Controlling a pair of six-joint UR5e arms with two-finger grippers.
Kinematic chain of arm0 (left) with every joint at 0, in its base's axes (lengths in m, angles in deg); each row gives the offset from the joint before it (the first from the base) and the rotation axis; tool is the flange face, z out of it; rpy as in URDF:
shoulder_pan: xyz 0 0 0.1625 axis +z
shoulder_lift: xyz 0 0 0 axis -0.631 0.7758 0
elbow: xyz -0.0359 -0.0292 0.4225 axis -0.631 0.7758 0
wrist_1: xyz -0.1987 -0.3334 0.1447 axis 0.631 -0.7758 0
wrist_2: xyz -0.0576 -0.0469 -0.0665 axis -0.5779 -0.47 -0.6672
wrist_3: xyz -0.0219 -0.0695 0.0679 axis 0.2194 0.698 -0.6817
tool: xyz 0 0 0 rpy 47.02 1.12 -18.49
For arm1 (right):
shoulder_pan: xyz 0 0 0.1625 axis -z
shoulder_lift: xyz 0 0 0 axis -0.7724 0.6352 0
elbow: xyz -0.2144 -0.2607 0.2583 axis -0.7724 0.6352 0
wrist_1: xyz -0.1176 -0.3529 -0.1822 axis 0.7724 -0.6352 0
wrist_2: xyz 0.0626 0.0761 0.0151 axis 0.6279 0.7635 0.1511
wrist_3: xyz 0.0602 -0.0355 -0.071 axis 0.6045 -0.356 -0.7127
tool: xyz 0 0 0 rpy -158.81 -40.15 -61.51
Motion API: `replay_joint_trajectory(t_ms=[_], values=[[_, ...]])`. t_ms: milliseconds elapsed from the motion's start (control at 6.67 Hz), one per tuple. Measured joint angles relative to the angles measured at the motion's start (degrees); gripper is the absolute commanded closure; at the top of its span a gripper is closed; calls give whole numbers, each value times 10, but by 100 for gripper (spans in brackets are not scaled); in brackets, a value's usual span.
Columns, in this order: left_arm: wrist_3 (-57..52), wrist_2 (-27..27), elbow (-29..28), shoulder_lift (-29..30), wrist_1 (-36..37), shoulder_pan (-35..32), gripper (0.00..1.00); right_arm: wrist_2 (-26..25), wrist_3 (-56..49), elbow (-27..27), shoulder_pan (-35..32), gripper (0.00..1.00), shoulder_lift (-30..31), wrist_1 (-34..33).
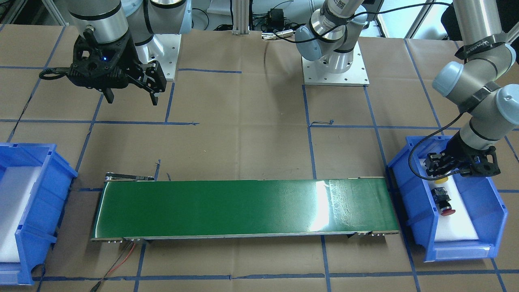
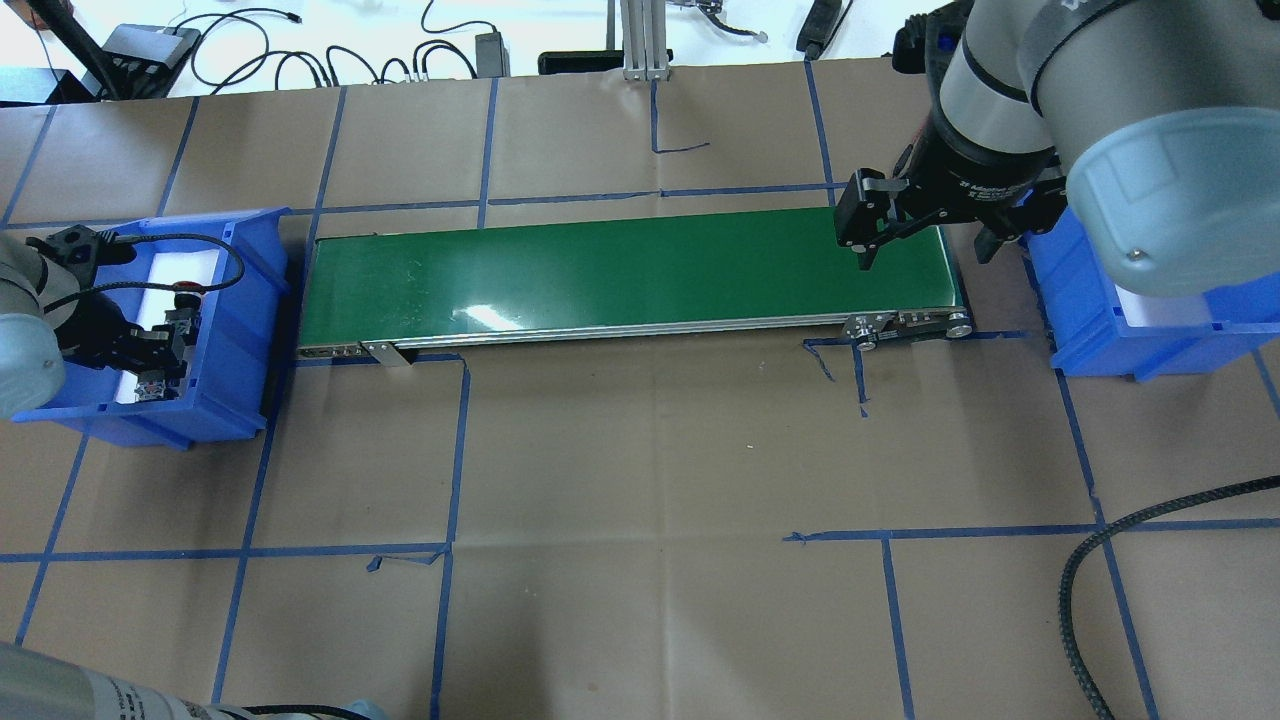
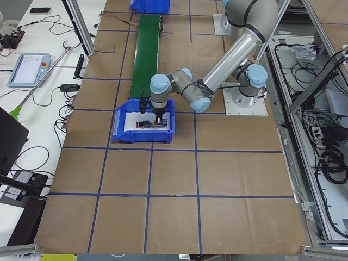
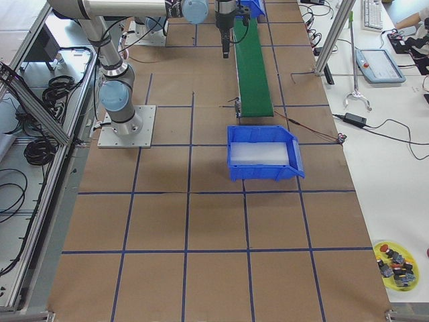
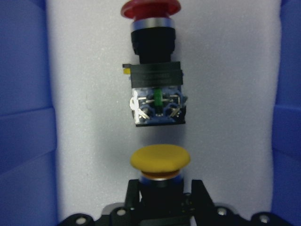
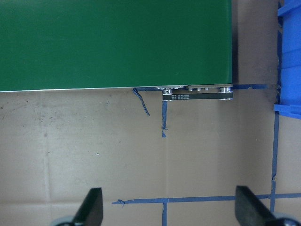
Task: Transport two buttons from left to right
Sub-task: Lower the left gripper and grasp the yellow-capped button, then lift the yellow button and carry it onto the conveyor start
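Left jaws: left gripper (image 5: 164, 188) looks pinched across the yellow button (image 5: 160, 158), just below its cap.
Right jaws: right gripper (image 2: 925, 255) spread wide, empty, above the table beside the conveyor belt (image 2: 620, 270).
Buttons: both in the left blue bin (image 5: 23, 117); the red button (image 5: 153, 70) lies just ahead, on the same axis.
Nearer arm: left.

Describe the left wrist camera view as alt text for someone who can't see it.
The left tool looks closed on the body of the yellow button. The red button lies just beyond on the white pad, cap pointing away, between the walls of the blue bin.
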Motion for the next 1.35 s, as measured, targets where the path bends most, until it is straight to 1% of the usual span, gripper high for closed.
replay_joint_trajectory(t_ms=[150, 300, 599, 749, 899, 1049, 1348], values=[[-1, 1, -25, -15, -38, 0, 95, 0, 0, 0, 0, 0, 0, 0], [-1, 1, -62, -34, -100, 0, 95, 0, 0, 0, 0, 0, -1, 0], [-1, 2, -162, -53, -240, -1, 95, 0, -3, 0, 1, 0, -1, 0], [-1, 3, -206, -52, -292, -3, 95, 0, -3, 0, 1, 0, -1, 0], [0, 2, -235, -48, -322, -6, 95, 0, -3, -1, 1, 0, -1, 0], [9, 0, -247, -44, -331, -17, 94, 0, -3, -1, 1, 0, -1, 0], [56, 3, -253, -38, -326, -79, 94, 0, -4, -1, 1, 0, -1, 0]])
